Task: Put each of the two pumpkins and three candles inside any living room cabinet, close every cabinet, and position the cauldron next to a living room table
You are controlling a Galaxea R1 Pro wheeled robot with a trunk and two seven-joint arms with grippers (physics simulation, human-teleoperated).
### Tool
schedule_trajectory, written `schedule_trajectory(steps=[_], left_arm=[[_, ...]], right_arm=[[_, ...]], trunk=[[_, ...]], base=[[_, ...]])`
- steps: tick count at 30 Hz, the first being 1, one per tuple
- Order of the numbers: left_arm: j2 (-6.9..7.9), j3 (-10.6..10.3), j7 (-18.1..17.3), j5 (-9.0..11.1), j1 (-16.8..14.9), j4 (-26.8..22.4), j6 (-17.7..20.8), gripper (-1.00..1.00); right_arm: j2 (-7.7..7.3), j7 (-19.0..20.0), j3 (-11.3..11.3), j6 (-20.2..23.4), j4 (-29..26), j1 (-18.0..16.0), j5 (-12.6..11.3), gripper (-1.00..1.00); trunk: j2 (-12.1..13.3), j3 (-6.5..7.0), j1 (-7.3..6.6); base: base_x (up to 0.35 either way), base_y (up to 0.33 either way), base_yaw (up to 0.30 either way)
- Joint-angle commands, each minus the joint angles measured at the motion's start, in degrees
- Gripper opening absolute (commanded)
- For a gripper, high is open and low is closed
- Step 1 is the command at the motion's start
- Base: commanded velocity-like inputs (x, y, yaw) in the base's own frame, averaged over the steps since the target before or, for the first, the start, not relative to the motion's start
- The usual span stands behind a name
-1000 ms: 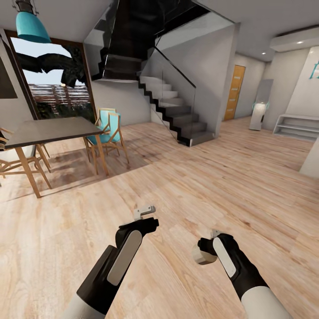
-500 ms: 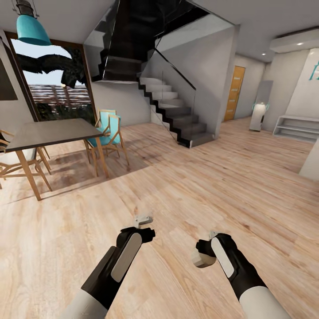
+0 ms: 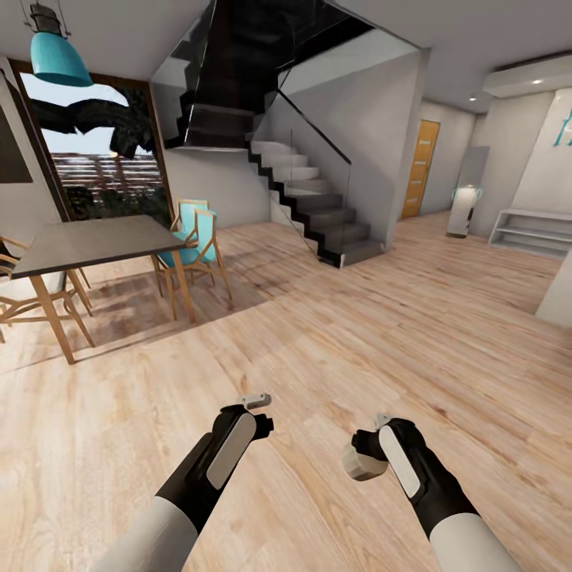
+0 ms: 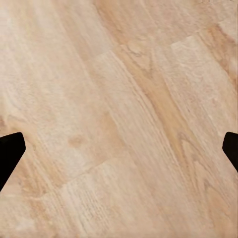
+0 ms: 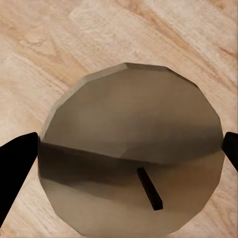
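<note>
The right claw (image 5: 128, 148) is clamped on a stubby olive-tan cylindrical candle (image 5: 131, 151), held low over the pale plank wooden floor (image 3: 334, 349). Its wick end faces the wrist camera, with its long axis along the fingers. The left claw (image 4: 119, 148) gapes wide, empty. Since a second ago, the left arm has drawn back slightly.

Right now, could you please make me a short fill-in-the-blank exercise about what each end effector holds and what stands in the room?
1. The right end effector is shut on a ____.
2. The left end effector holds ____.
3. The chairs beside the table have ____ seats.
4. The staircase rises toward the head view's ____.

Missing words: candle; nothing; turquoise; left
</note>
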Motion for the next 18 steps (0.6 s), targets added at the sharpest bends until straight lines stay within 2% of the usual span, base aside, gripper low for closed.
schedule_trajectory(steps=[1, 5, 12, 18], left_arm=[[0.0, -0.06, 0.59, 0.54, -0.04, -0.06, 0.04, 1.0], [0.0, 0.01, 0.64, 0.56, -0.13, -0.06, 0.07, 1.0], [0.0, 0.03, 0.64, 0.62, -0.14, -0.06, 0.06, 1.0], [0.0, 0.03, 0.64, 0.63, -0.14, -0.06, 0.02, 1.0]], right_arm=[[0.05, -0.58, 0.15, 0.1, -0.05, -0.03, -0.54, -1.0], [0.11, -0.58, 0.11, 0.09, -0.03, -0.03, -0.6, -1.0], [0.16, -0.58, 0.08, 0.04, -0.05, -0.03, -0.55, -1.0], [0.16, -0.57, 0.17, 0.02, -0.03, -0.03, -0.62, -1.0]], trunk=[[0.39, 0.12, -0.23], [1.99, 0.84, -1.11], [4.8, 2.1, -2.65], [7.21, 3.18, -3.97]], base=[[0.0, 0.0, 0.0], [-0.101, 0.0, 0.0], [-0.297, 0.0, 0.0], [-0.054, 0.0, 0.0]])
